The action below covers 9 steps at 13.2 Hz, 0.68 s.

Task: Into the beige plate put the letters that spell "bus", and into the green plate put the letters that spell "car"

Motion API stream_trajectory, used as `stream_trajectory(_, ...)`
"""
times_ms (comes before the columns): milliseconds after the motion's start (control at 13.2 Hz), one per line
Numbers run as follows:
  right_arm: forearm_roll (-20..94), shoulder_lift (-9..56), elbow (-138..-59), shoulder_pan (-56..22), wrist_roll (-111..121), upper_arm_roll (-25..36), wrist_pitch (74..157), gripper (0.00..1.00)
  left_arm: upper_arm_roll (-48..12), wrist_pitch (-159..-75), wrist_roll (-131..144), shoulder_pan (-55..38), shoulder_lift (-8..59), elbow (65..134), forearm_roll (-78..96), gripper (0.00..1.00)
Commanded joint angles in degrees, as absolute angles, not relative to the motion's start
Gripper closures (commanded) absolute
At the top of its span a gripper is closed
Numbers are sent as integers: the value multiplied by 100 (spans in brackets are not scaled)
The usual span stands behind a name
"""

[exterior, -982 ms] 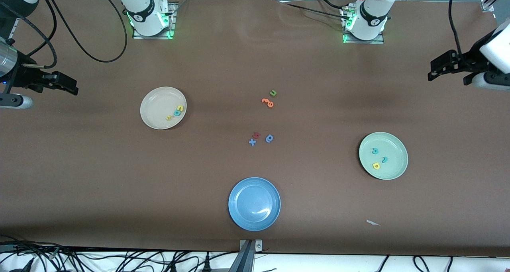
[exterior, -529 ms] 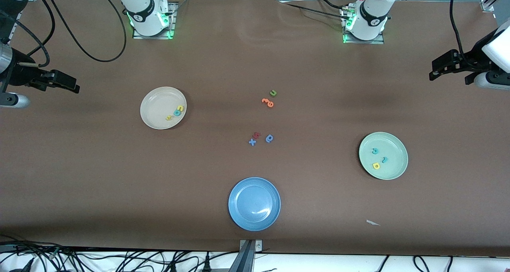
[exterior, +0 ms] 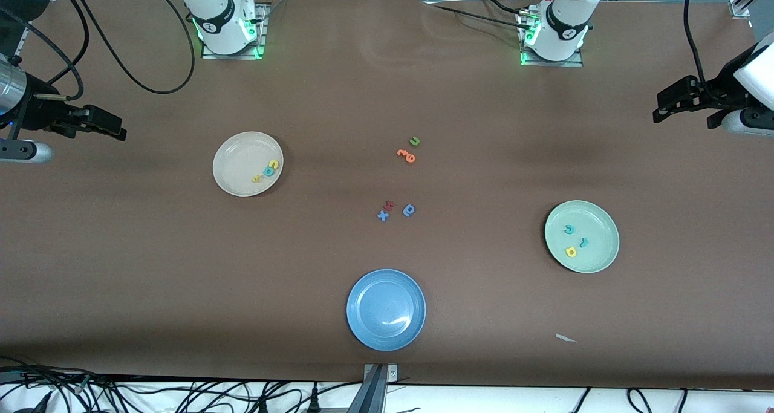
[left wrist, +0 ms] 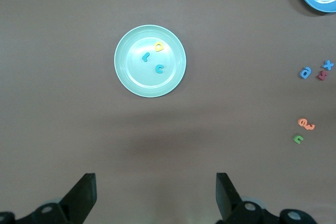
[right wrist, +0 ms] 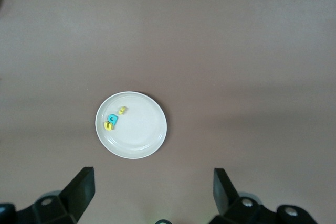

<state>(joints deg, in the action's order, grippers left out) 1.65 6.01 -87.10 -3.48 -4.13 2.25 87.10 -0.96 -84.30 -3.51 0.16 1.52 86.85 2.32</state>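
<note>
Both open grippers, left point(exterior: 665, 106) and right point(exterior: 115, 132), have shifted slightly; three letters lie in the beige plate point(exterior: 233, 174), three in the green plate point(exterior: 598, 253), six loose at twelve o'clock from one blue plate point(exterior: 369, 331).

The "b", "u" and "s" point(exterior: 266, 171) sit clustered in the beige plate point(exterior: 236, 159), toward the right arm's end. The "c", "a" and "r" point(exterior: 574, 240) lie in the green plate point(exterior: 598, 253), toward the left arm's end. Between the plates lie spare letters point(exterior: 399, 180); nearer the camera, the blue plate point(exterior: 363, 325).
</note>
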Motion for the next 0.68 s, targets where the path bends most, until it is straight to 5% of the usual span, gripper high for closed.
stream_trajectory(0, 202, 571, -8622, -360, -343, 281, 8605, 0, -79, -8446, -386, 9, 176, 8613, 149, 0)
stream_trajectory(605, 202, 562, -8613, -360, -237, 273, 8596, 0, -79, -8499, -422, 17, 167, 8622, 149, 0)
